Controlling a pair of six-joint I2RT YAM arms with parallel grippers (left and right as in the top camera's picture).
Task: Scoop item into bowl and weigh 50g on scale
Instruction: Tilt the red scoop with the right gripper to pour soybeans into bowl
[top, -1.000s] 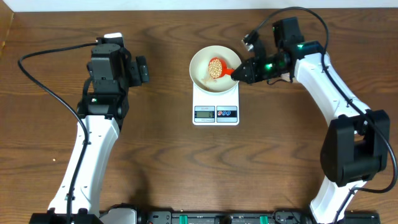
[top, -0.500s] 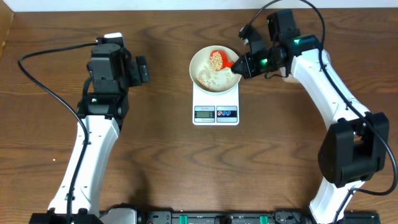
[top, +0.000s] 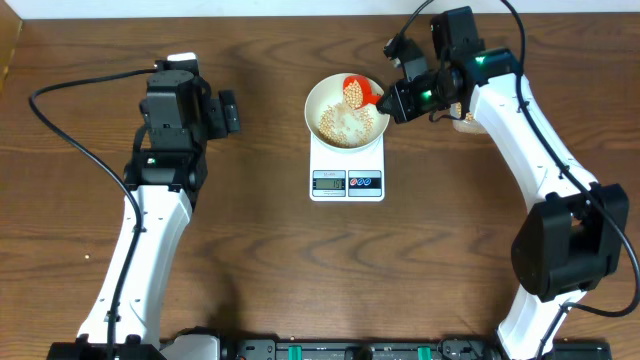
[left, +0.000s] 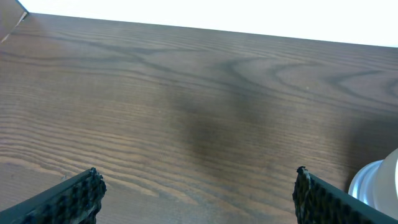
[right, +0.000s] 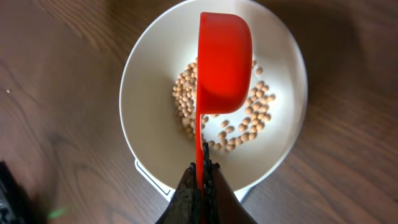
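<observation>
Beans: loose layer on the floor of the bowl; a heap more show in the cup of the scoop from overhead.
Bowl: white, seated on the scale, near the far edge of the table, about midway along it.
Scale: white, display and red and blue buttons toward the near edge; digits too small to read.
Scoop: red, cup over the bowl's far-right part, tipped on its side, handle running toward the table's right edge.
Right gripper: clenched on the end of the scoop's handle, just outside the bowl's rim.
Left gripper: released, jaws spread wide, grasping nothing, over bare wood well left of the scale.
</observation>
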